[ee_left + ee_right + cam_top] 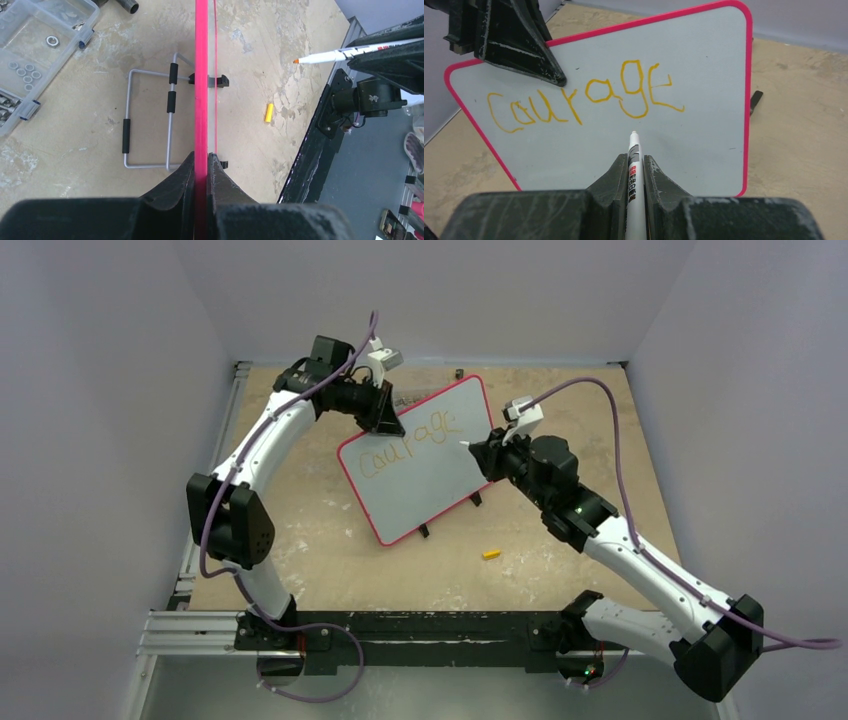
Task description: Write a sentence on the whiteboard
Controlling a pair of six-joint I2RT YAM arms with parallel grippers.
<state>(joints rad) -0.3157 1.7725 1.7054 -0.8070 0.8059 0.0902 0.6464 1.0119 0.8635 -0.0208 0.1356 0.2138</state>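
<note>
The whiteboard [430, 485] stands tilted on the table, its red-pink rim edge-on in the left wrist view [201, 75]. Of the sentence, only the orange-yellow word "courage" [584, 97] shows, along the board's top [410, 440]. My left gripper [205, 157] is shut on the board's upper rim [388, 418]; it also shows in the right wrist view [519, 45]. My right gripper [635, 160] is shut on a white marker [634, 175]. The marker's tip [296, 61] points at the bare face below the "g" and is held off the board.
A yellow marker cap [491, 553] lies on the table in front of the board [269, 113]. A grey wire stand [150, 120] lies behind the board. A clear plastic box of small parts [35, 50] sits further behind. Black clips [424, 531] hold the board's lower edge.
</note>
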